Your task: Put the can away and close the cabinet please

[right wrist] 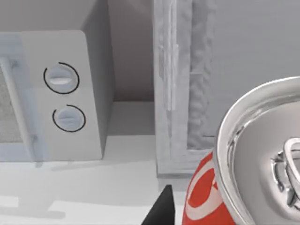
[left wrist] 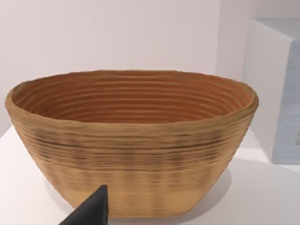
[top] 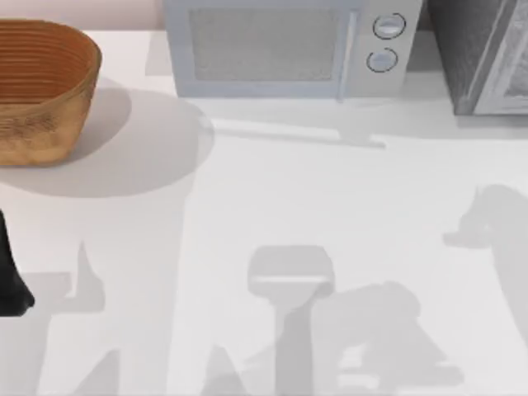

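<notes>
From above, my table [top: 330, 206] carries a wicker basket [top: 37, 87] at its far left, a pale microwave [top: 280, 49] with two round dials [top: 386, 41] along the back edge, and the grey cabinet [top: 483, 54] in the far right corner. My left arm [top: 10, 276] sits at the table's left edge, its wrist camera facing the basket [left wrist: 133, 140] with one dark fingertip [left wrist: 93, 208] low in that view; I cannot tell how far that claw is spread. My right wrist camera looks toward the microwave's dial panel [right wrist: 63, 96] and the cabinet's pale front edge [right wrist: 180, 84], with bare tabletop between them. The can [right wrist: 262, 168], silver top and red-and-white label, sits close against that camera, right beside a dark fingertip [right wrist: 161, 211]; it appears held, though I cannot tell the grip for sure.
</notes>
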